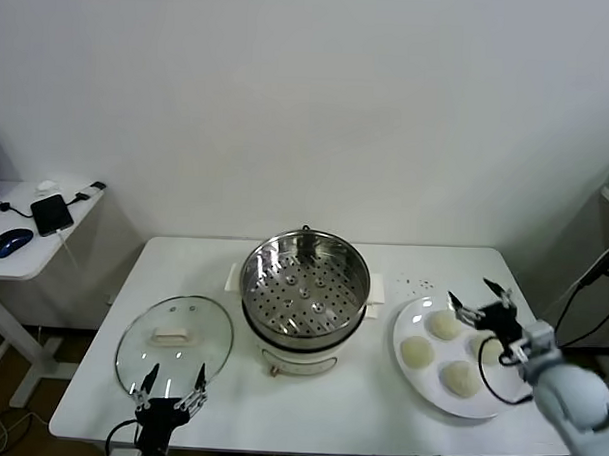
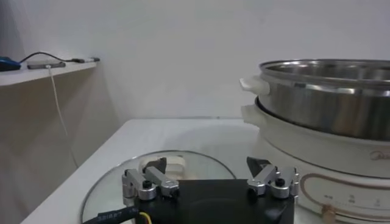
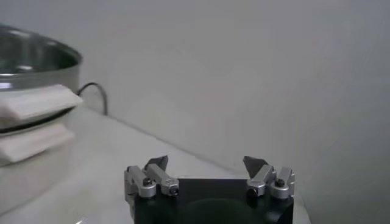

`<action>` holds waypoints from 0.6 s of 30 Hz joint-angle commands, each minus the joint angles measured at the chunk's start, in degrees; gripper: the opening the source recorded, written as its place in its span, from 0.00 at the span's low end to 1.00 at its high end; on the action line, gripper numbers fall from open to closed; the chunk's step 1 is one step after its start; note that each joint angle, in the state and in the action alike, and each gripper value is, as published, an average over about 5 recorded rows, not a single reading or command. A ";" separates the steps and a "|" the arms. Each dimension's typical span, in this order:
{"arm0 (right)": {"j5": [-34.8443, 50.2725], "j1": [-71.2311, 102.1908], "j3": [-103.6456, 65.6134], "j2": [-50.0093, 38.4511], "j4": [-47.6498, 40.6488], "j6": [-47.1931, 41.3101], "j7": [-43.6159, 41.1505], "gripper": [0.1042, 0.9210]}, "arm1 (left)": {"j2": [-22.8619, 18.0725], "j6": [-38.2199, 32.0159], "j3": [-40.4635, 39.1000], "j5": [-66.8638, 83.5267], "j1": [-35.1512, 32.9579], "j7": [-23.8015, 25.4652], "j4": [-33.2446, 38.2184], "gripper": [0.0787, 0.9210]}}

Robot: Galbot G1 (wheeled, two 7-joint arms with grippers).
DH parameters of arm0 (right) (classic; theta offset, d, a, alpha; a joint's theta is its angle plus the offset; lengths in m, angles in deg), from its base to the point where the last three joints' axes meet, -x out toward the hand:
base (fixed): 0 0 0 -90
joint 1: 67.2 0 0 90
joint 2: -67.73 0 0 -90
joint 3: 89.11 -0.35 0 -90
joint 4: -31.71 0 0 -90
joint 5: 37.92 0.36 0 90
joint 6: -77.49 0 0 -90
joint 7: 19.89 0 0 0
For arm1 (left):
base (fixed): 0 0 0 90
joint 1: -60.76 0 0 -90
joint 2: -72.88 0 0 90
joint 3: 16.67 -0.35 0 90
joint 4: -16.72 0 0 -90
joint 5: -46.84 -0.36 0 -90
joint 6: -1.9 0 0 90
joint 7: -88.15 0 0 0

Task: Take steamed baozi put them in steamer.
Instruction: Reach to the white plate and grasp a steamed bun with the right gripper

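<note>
Several cream-white baozi sit on a white plate (image 1: 424, 387) at the table's right: one at the far side (image 1: 443, 325), one at the left (image 1: 417, 352), one at the near side (image 1: 460, 378), and one partly hidden behind my right gripper. My right gripper (image 1: 479, 298) is open and empty, just above the plate's far right part; its wrist view (image 3: 206, 164) shows only table, wall and part of the steamer. The steel steamer (image 1: 305, 278) with its perforated tray stands empty at the table's middle, also in the left wrist view (image 2: 329, 97). My left gripper (image 1: 173, 378) is open and empty at the front left.
A round glass lid (image 1: 175, 331) with a white handle lies left of the steamer, right beyond my left gripper; it also shows in the left wrist view (image 2: 164, 167). A side table (image 1: 34, 241) with a phone and a mouse stands at the far left.
</note>
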 commanded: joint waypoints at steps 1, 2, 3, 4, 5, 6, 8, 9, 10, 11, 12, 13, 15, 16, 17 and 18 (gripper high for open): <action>-8.93 -75.52 76.06 -11.81 -18.50 13.29 -40.94 0.88 | 0.01 -0.33 -0.16 -0.20 -0.03 0.25 -0.48 0.88; -9.65 -80.31 81.53 -10.43 -19.95 14.71 -43.54 0.88 | 0.05 -0.46 -0.17 -0.21 -0.02 0.28 -0.62 0.88; -10.22 -84.63 86.76 -8.77 -21.37 15.97 -46.15 0.88 | 0.09 -0.58 -0.18 -0.22 0.02 0.31 -0.78 0.88; -10.35 -87.92 90.63 -7.10 -22.37 16.58 -47.80 0.88 | 0.12 -0.67 -0.20 -0.23 0.12 0.33 -0.94 0.88; -10.22 -90.39 94.06 -5.30 -23.18 16.83 -48.91 0.88 | 0.13 -0.72 -0.21 -0.23 0.23 0.35 -1.07 0.88; -9.74 -91.74 96.78 -3.78 -23.54 16.63 -49.36 0.88 | 0.14 -0.77 -0.23 -0.23 0.35 0.38 -1.19 0.88; -8.19 -92.98 101.05 -1.02 -23.46 15.01 -48.46 0.88 | 0.10 -0.86 -0.26 -0.26 0.60 0.48 -1.40 0.88; -7.24 -92.75 102.18 -0.04 -23.16 13.61 -47.47 0.88 | 0.08 -0.93 -0.26 -0.33 0.67 0.61 -1.49 0.88; -6.24 -91.95 102.66 0.85 -22.93 11.94 -46.05 0.88 | 0.05 -1.05 -0.26 -0.45 0.73 0.77 -1.58 0.88; -5.30 -90.80 102.59 1.56 -22.83 10.13 -44.45 0.88 | 0.03 -1.16 -0.24 -0.59 0.77 0.94 -1.65 0.88; -4.44 -89.24 101.87 2.22 -22.96 8.34 -42.91 0.88 | 0.00 -1.27 -0.22 -0.73 0.77 1.11 -1.68 0.88; -3.76 -87.42 100.67 2.79 -23.26 6.63 -41.54 0.88 | -0.01 -1.36 -0.19 -0.86 0.76 1.26 -1.69 0.88; -2.79 -83.78 98.05 3.84 -24.08 3.71 -39.13 0.88 | -0.04 -1.46 -0.14 -1.03 0.71 1.41 -1.67 0.88; -2.46 -81.88 96.61 4.44 -24.53 2.46 -38.22 0.88 | -0.07 -1.49 -0.12 -1.11 0.68 1.44 -1.68 0.88; -2.18 -80.28 95.45 4.97 -24.94 1.41 -37.53 0.88 | -0.11 -1.54 -0.11 -1.21 0.66 1.47 -1.72 0.88; -2.02 -78.79 94.45 5.49 -25.31 0.55 -36.97 0.88 | -0.17 -1.60 -0.12 -1.33 0.63 1.50 -1.79 0.88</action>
